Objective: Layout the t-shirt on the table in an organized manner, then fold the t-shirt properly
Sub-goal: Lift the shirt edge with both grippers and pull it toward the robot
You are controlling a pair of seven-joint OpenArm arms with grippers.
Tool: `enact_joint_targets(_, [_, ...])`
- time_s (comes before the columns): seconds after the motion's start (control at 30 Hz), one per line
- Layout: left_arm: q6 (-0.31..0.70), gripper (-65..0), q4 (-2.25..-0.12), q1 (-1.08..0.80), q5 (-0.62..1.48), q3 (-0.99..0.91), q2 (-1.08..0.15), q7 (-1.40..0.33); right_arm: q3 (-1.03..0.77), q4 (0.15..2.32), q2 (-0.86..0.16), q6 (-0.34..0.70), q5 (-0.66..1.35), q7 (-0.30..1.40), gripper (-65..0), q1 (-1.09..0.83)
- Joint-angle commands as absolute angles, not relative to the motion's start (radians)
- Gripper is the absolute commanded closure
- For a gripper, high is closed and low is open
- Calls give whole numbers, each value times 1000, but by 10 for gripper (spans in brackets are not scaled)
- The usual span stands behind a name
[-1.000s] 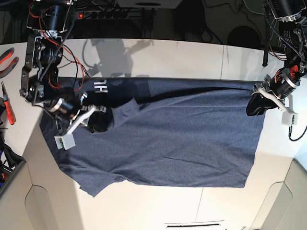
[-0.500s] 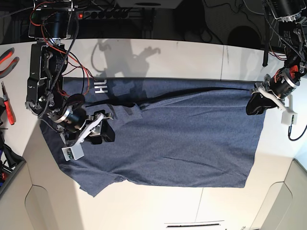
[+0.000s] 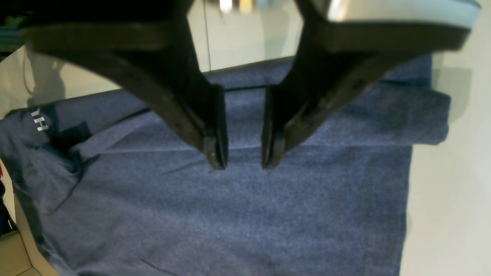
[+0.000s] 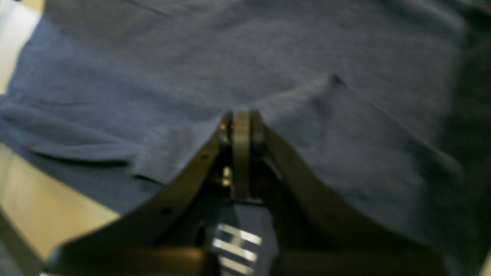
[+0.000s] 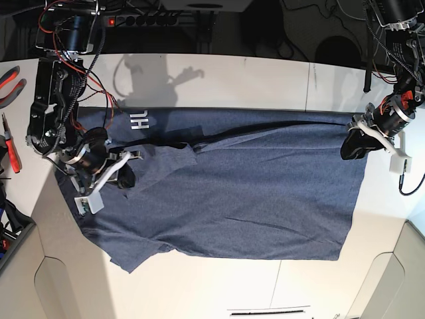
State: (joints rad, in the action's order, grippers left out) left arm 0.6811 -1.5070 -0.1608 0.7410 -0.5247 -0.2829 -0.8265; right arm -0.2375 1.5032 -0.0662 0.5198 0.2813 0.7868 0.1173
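With right gripper [image 4: 241, 122] shut on nothing above the shirt [image 5: 252, 193] and left gripper [image 3: 243, 147] parted, empty: draw the right one left, clear of the cloth.

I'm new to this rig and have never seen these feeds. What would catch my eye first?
The big navy t-shirt spread across the middle of the white table, white lettering near its far left edge. The right gripper hovers over the shirt's left end, jaws shut and empty, while the left gripper hangs open at the shirt's right edge. Red-handled pliers lie far left.
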Motion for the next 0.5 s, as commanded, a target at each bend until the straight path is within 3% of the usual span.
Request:
enact_joint_targets(0.0, [698,-57,-1524,-152,739,-529,-299,-812,-250,1518,-72,503,257,738,0,129])
enact_joint_targets(0.03, [698,0,-1523,-152,719,-529,-299,-804,-256,1518,-73,483,213,706,0,123])
enact_joint_targets(0.13, [698,0,-1523,-152,624,-529,-299,-751,-258,1509,-95,447,166,672,0,113])
enact_joint_targets(0.47, [522,0,-1469,-149,355,-368,-300,-636,-258,1266,-191,448,164,625,0,112])
